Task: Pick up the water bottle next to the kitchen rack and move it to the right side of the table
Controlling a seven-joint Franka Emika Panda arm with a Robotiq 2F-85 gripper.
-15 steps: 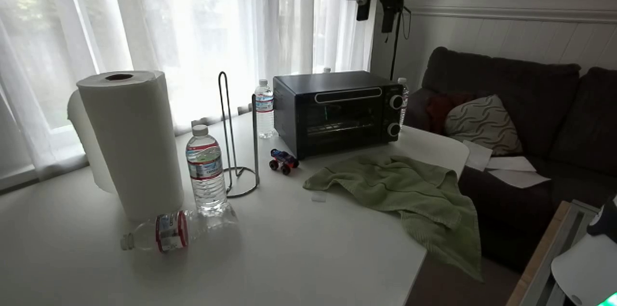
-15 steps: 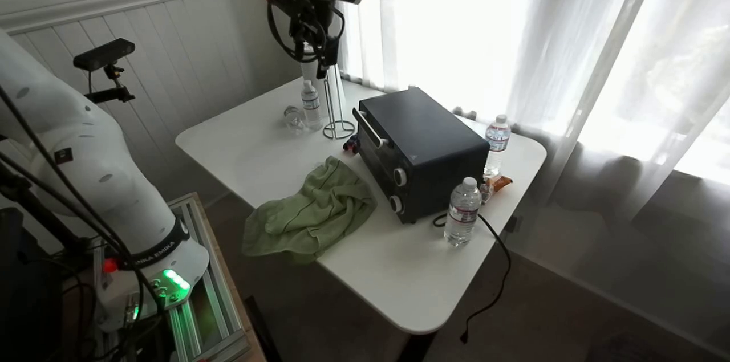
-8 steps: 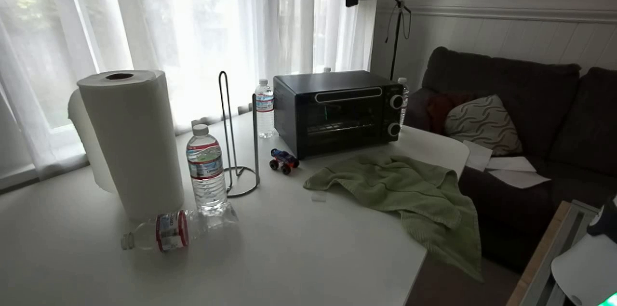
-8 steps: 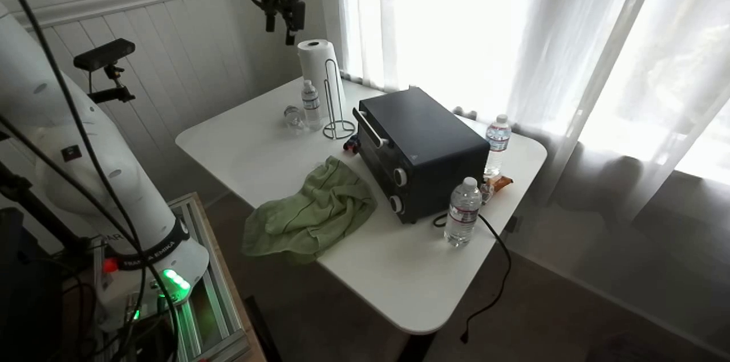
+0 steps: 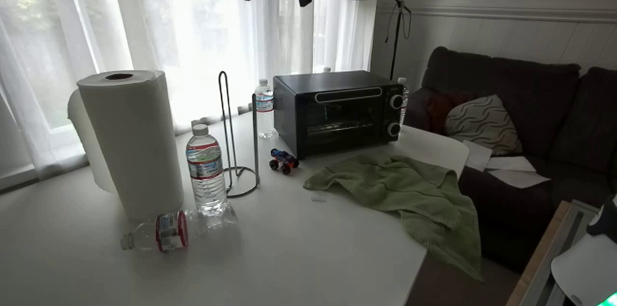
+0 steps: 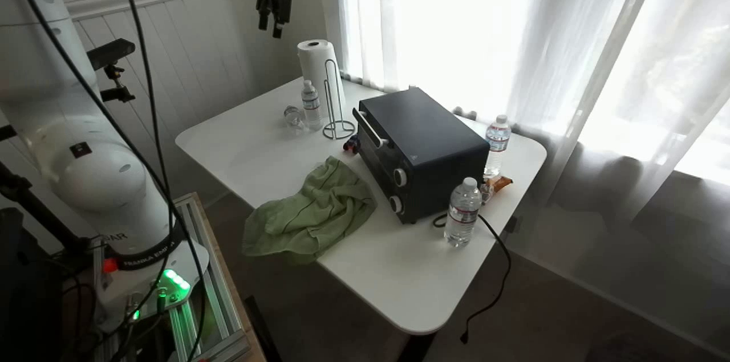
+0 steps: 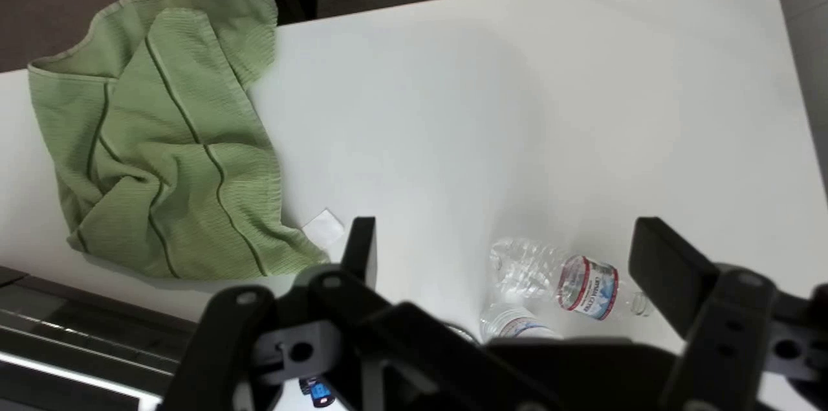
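The water bottle (image 5: 206,176) stands upright on the white table (image 5: 313,253), beside the black wire kitchen rack (image 5: 256,142). The bottle (image 6: 311,106) and rack (image 6: 334,137) also show in an exterior view. A clear bottle with a red band (image 5: 172,232) lies on its side against the standing bottle's base. My gripper (image 5: 277,1) is open and empty, high above the table. In the wrist view, the lying bottle (image 7: 587,288) and the lower part of the water bottle (image 7: 514,322) show between my open fingers (image 7: 508,236), far below; the gripper body hides the bottle's top.
A tall paper towel roll (image 5: 132,147) stands close behind the bottle. A black toaster oven (image 5: 337,113), a toy truck (image 5: 284,161) and a green towel (image 5: 400,190) are beyond the rack. More bottles (image 6: 462,212) stand around the oven, with a power cord (image 6: 502,276).
My gripper has swung across, leftward in both exterior views, and turned so its spread fingers show more widely in an exterior view. The bottles, rack and other table objects have not moved.
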